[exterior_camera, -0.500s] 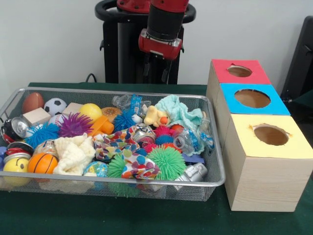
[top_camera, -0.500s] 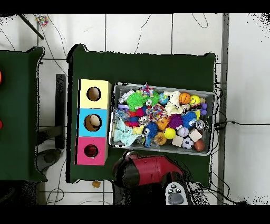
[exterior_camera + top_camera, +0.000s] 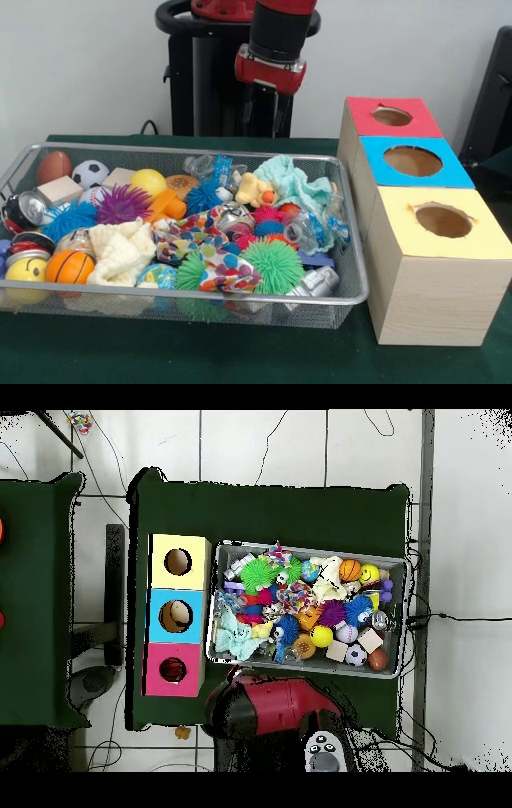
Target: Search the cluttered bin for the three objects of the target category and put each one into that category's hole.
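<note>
My claw [image 3: 266, 120] hangs above far rim of bin [image 3: 80, 150], wide open; duck [image 3: 254, 191] sits just below, bit nearer me; red hole [image 3: 392, 117] off right

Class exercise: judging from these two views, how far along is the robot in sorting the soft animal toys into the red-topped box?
Done: nothing visible; the red-topped box's hole looks dark, its contents unseen. In hand: nothing; the gripper hangs above the basket's far rim, carrying no toy. Left: the yellow duck lies among the clutter; the tiger and bear are not visible, probably buried.
</note>
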### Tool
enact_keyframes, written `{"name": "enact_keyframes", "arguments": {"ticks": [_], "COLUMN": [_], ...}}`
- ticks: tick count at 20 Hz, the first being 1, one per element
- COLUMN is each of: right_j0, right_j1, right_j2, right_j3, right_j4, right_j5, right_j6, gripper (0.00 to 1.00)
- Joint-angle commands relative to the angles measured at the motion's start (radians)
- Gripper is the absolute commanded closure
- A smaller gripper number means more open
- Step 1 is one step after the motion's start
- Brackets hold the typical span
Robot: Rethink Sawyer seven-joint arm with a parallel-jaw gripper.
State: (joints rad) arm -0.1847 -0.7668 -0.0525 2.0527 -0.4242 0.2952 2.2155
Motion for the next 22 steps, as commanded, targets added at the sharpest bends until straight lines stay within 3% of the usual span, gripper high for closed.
{"name": "enact_keyframes", "arguments": {"ticks": [1,14,22], "right_j0": [-0.006,-0.065,-0.057], "right_j1": [0.097,0.181,0.2], "right_j2": [0.092,0.11,0.1], "right_j3": [-0.132,-0.217,-0.239], "right_j4": [0.032,0.011,0.009], "right_j5": [0.072,0.08,0.081], "right_j6": [0.021,-0.032,-0.014], "gripper": [0.0,0.0,0.0]}}
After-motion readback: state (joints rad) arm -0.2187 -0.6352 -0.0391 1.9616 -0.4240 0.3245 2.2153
